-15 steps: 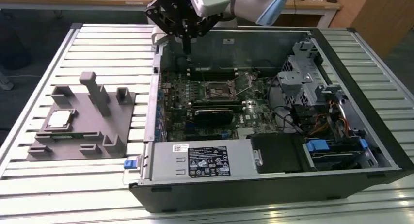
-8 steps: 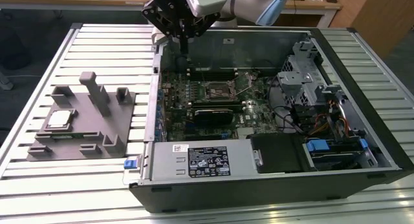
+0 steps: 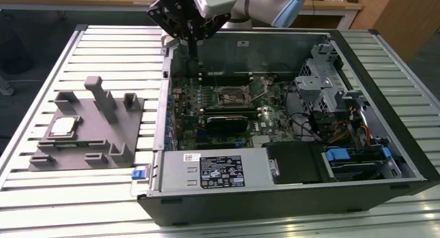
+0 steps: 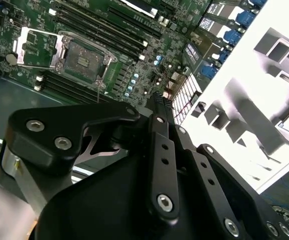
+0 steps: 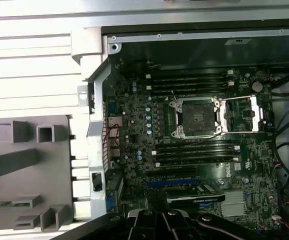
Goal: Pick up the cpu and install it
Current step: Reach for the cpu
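The claw is hanging shut, with its two fingers pressed together and nothing between them; in the second wrist view its tip is showing as one thin black point. It is pointing down over the far corner of the open case, just inside the wall on the exterior view's left. Right under the claw the green board is lying flat in the case. The socket is sitting on that board, below the claw and a little toward the exterior view's right, and in the first wrist view it is showing its lid open and its square middle bare. Outside the case, on the exterior view's left of the claw, the grey tray is lying on the slatted table. The cpu is resting flat on that tray, well apart from the claw and not touching it.
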`<state>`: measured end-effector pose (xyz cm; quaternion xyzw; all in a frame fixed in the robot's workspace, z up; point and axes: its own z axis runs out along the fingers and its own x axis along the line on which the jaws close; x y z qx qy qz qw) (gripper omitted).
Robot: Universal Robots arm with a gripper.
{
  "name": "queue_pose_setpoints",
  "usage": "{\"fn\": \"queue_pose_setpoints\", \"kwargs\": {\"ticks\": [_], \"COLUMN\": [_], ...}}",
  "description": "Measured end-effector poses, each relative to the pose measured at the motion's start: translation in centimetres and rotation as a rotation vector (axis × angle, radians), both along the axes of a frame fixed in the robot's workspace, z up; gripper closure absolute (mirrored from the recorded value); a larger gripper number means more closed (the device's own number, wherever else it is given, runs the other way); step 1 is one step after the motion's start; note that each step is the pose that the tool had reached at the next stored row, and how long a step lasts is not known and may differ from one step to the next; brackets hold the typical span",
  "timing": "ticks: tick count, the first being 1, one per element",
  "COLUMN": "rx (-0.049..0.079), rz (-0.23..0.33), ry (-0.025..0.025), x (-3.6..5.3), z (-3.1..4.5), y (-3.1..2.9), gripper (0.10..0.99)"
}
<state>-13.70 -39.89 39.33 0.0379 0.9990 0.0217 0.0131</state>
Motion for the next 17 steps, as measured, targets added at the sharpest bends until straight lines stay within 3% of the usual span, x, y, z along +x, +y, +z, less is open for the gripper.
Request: {"fn": "queue_pose_setpoints", "kwargs": {"ticks": [17], "rx": [0.0], "rz": [0.0], "ry": [0.0], "x": [-0.57], "z": [0.0], "y": [0.0], "gripper": [0.98]}}
